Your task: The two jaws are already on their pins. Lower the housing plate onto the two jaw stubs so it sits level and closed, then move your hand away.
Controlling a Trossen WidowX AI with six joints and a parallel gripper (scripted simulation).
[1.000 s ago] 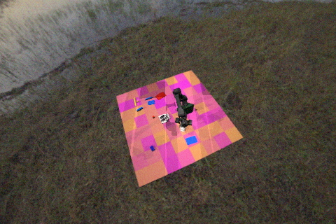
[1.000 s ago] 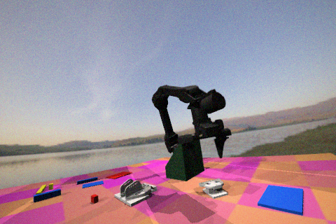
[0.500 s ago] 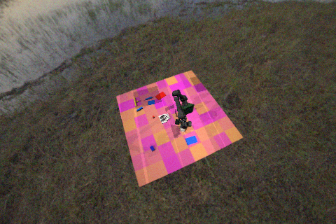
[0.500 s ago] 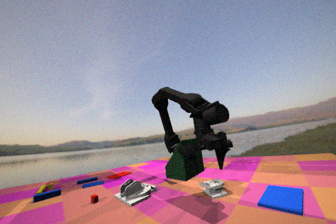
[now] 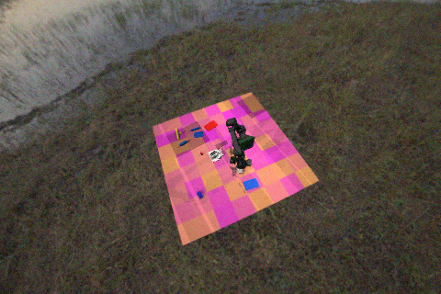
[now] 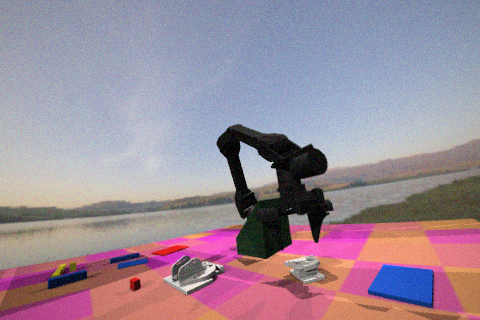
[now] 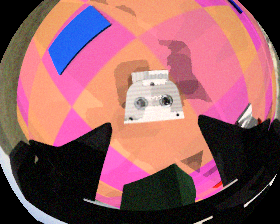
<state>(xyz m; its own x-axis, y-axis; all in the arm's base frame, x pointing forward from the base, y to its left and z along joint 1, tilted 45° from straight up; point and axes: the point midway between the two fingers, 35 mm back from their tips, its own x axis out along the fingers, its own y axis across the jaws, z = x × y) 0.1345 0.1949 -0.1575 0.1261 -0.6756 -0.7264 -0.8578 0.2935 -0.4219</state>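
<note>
The white housing plate (image 5: 240, 171) (image 6: 306, 270) (image 7: 153, 106) has two round holes in its top face and a raised block at one edge. It rests apart from the jaw assembly. The jaw assembly (image 5: 215, 155) (image 6: 193, 274) is a white base with grey upright curved parts; its edge shows at the right in the wrist view (image 7: 246, 117). Whether the jaws sit fully on their pins is too small to tell. My gripper (image 5: 241, 165) (image 7: 156, 123) is open and empty, pointing down above the housing plate, with the plate centred just ahead of the fingertips in the wrist view.
A blue square (image 5: 251, 184) (image 6: 403, 285) (image 7: 77, 37) lies beyond the housing plate. A small red cube (image 5: 201, 153) (image 6: 135, 284) is near the jaw assembly. Blue bars (image 6: 67, 279), yellow pieces (image 5: 177, 133) and a red sheet (image 5: 210, 125) (image 6: 170, 250) lie farther off.
</note>
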